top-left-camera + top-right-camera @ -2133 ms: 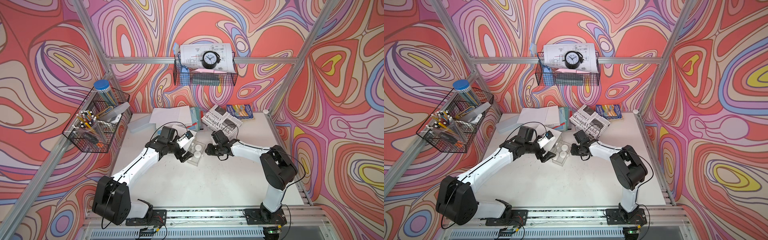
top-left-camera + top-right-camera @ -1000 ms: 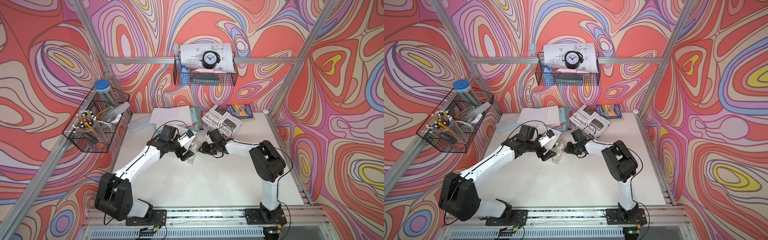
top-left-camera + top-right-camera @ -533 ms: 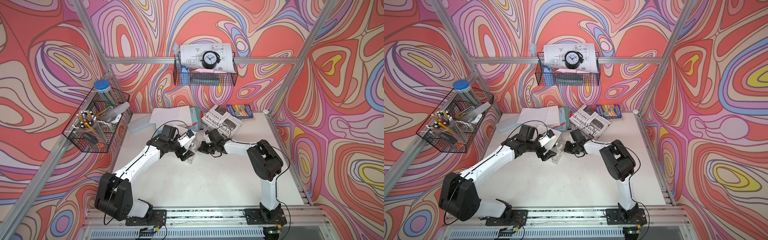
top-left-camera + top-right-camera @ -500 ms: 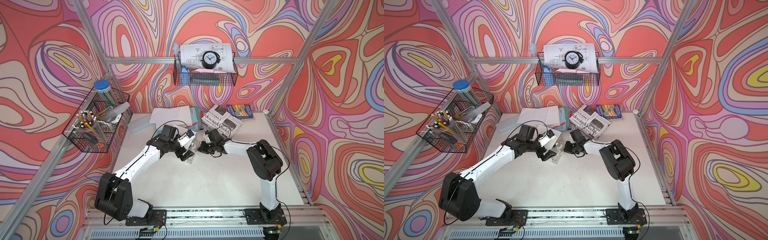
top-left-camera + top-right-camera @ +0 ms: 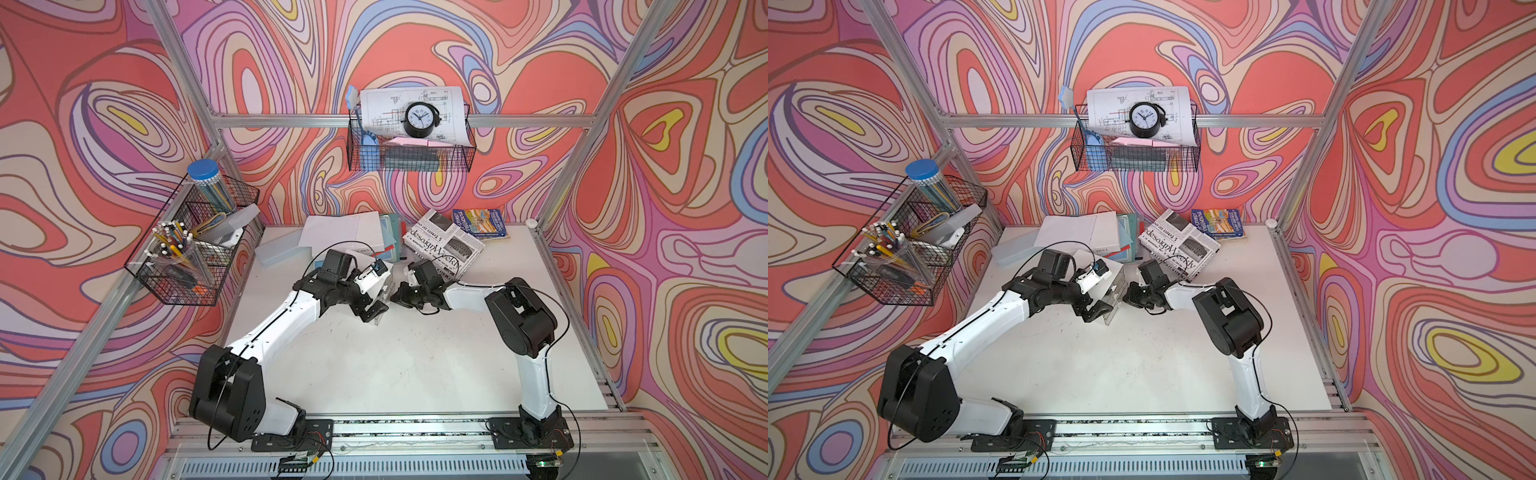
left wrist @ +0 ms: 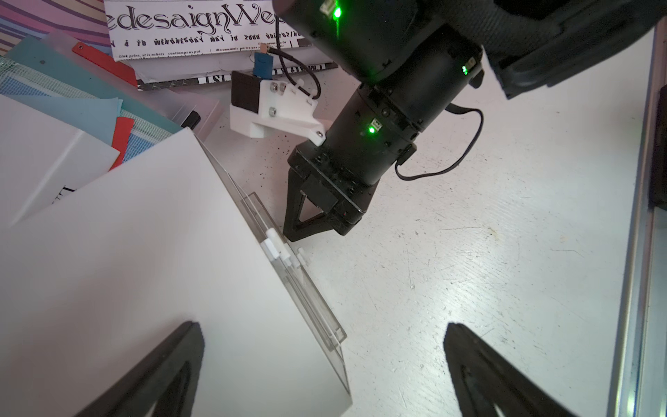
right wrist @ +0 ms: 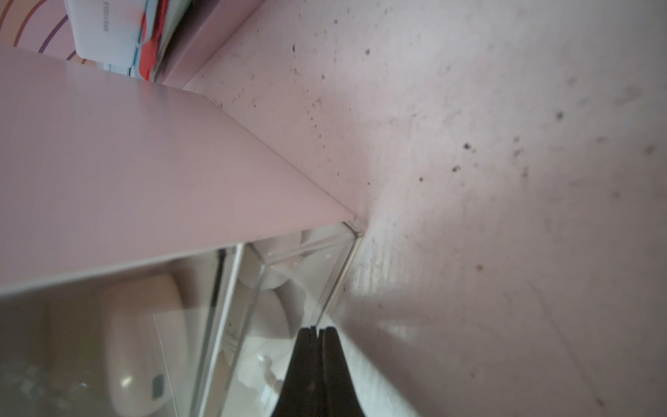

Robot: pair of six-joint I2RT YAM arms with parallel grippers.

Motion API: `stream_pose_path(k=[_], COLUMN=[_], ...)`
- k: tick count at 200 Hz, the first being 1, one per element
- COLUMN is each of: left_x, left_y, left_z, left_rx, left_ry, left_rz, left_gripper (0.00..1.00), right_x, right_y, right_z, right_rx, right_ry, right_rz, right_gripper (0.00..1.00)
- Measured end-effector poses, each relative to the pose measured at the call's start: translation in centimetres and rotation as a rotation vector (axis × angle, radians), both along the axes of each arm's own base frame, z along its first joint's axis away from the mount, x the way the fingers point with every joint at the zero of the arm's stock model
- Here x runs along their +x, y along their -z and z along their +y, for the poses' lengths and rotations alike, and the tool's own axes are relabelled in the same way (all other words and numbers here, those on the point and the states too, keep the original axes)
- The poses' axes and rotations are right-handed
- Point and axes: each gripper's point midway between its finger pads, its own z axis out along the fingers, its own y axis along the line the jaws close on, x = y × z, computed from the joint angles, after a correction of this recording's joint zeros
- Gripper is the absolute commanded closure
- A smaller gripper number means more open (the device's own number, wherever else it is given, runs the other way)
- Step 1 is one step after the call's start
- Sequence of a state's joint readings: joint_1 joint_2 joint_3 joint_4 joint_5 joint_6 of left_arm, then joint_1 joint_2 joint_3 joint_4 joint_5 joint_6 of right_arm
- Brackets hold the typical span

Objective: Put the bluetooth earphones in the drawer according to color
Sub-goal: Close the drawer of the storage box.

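The drawer (image 5: pixel 384 286) (image 5: pixel 1116 286), a small white cabinet with clear fronts and tiny white knobs (image 6: pixel 274 249), stands at mid-table, partly under my left wrist. All its clear fronts sit nearly flush. Through them the right wrist view shows pale bluetooth earphones (image 7: pixel 144 343) lying inside; their colour is unclear in the pink tint. My left gripper (image 5: pixel 374 312) (image 6: pixel 325 368) is open, straddling the cabinet's front corner without touching it. My right gripper (image 5: pixel 392 296) (image 7: pixel 317 330) is shut with nothing in it, its tips against the drawer fronts beside the knobs.
A newspaper (image 5: pixel 444 249) and a book (image 5: pixel 478 222) lie behind the right arm. Papers and folders (image 5: pixel 345 228) and a frosted pencil box (image 5: pixel 278 249) lie behind the cabinet. Wire baskets hang at the left (image 5: pixel 195 249) and on the back wall (image 5: pixel 409 153).
The drawer that stood pulled out with white cases in it is now pushed in. My right gripper has shut and moved left up to the drawer fronts. The left arm has barely moved.
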State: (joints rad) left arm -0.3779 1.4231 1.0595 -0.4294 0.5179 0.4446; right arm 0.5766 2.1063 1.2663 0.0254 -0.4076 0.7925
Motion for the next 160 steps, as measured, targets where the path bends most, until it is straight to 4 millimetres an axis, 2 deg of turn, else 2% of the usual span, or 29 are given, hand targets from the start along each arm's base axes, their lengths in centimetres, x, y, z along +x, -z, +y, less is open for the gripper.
stream_pose_path(k=[116, 160], left_x=[-0.5, -1.1], left_y=[-0.4, -3.2], left_z=[-0.1, -0.3], left_rx=[-0.013, -0.083], left_ry=[0.007, 0.01], left_rz=[0.007, -0.058], left_gripper=[0.01, 0.02], right_x=[0.1, -1.0], right_y=[-0.7, -1.2], right_z=[0.7, 0.1], right_rx=[0.046, 0.029], right_ry=[-0.018, -0.063], right_rz=[-0.015, -0.068], right_gripper=[1.0, 1.0])
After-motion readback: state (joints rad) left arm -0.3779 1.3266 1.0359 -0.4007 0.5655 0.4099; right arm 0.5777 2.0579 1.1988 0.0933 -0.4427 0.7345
